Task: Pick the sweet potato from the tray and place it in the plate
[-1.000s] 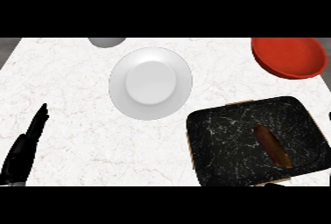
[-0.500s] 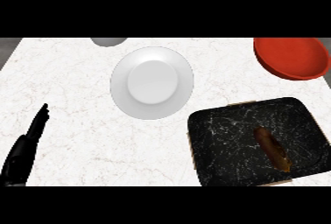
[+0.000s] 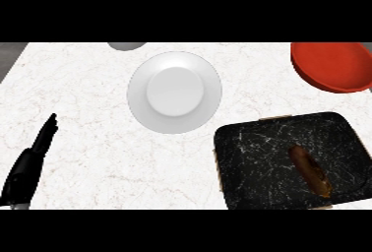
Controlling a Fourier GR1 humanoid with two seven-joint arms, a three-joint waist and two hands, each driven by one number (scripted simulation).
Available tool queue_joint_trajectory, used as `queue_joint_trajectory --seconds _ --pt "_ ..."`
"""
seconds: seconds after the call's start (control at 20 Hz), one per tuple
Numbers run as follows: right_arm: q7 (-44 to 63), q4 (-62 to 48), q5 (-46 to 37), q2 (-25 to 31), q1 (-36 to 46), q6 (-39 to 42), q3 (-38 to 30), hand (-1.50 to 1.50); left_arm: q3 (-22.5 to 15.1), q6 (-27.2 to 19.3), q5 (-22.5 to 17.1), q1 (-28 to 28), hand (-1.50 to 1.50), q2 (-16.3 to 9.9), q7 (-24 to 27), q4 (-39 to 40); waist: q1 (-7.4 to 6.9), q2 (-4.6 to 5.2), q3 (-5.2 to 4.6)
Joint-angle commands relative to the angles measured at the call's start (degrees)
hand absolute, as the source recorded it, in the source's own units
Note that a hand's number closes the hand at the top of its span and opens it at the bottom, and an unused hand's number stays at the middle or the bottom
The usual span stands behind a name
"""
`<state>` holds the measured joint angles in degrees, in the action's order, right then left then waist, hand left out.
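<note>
One sweet potato (image 3: 311, 171) lies in a black marbled tray (image 3: 254, 162) at the lower right of the head view, resting toward the tray's right side and running lengthwise from upper left to lower right. It is long, slim and brownish orange. It is probably stiff and fairly light, with a rounded skin that could roll or slip, so the best hold is likely across its middle, fingers on one long side and thumb on the other.

Up and to the left of the tray, just apart from its corner, sits a white plate (image 3: 174, 92), bare. A red bowl (image 3: 334, 65) is at the upper right, and a grey object (image 3: 126, 46) shows partly at the top edge.

Only the left hand (image 3: 33, 160) is visible, at the lower left edge, fingers straight and holding nothing, well apart from the tray. The right hand is out of view.

A pale marbled surface (image 3: 87, 98) carries everything, with only a narrow gap between tray and plate.
</note>
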<state>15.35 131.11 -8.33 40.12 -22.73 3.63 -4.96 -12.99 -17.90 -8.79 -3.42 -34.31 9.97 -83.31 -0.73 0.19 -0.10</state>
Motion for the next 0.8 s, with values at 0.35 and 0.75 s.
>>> queue_joint_trajectory --seconds 0.35,0.75 --pt "12.9 -10.8 -5.3 3.5 13.2 11.7 7.9 -1.5 2.1 1.9 1.4 -2.0 0.0 2.2 1.5 -0.2 0.08 -0.13 0.09" --pt "11.9 -22.5 -7.4 2.8 23.9 21.6 9.9 -1.5 3.2 3.0 4.8 -0.3 0.0 4.3 -0.2 0.9 0.23 -0.13 0.1"
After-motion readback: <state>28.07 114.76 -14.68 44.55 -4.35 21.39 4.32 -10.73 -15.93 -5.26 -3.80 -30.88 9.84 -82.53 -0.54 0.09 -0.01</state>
